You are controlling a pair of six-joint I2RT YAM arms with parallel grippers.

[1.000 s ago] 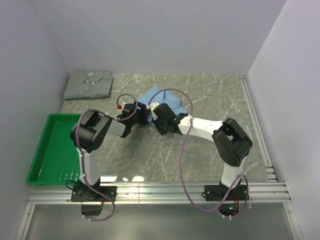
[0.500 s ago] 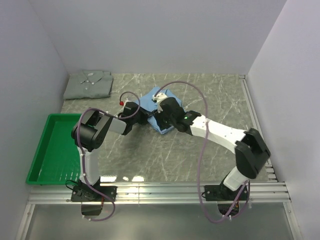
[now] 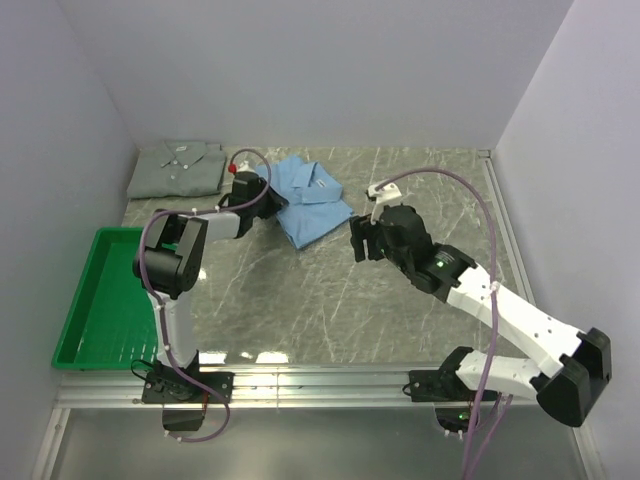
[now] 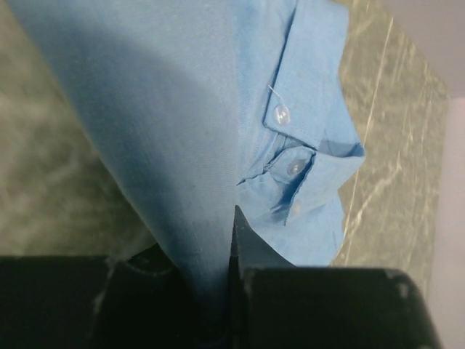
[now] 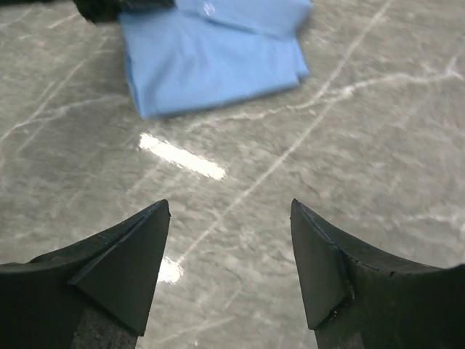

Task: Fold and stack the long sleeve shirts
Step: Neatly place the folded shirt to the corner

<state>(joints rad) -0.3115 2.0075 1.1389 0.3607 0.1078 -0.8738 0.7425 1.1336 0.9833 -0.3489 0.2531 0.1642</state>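
Blue shirt (image 3: 308, 198), folded, lies toward the back of the counter (image 3: 430, 185) near the grey-green shirt (image 3: 178, 168), its edge pinched in the left tool (image 4: 231, 291); right tool (image 5: 229, 209) hangs spread apart; green tray (image 3: 92, 300) sits left.

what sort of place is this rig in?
Likely a lab test cell: plain white walls box in a marble-look table, an aluminium rail runs along its near edge, and the props are a light blue shirt, a grey-green shirt and a green tray.

bright, even | glare on table (image 5: 182, 158) | left wrist foreground dark
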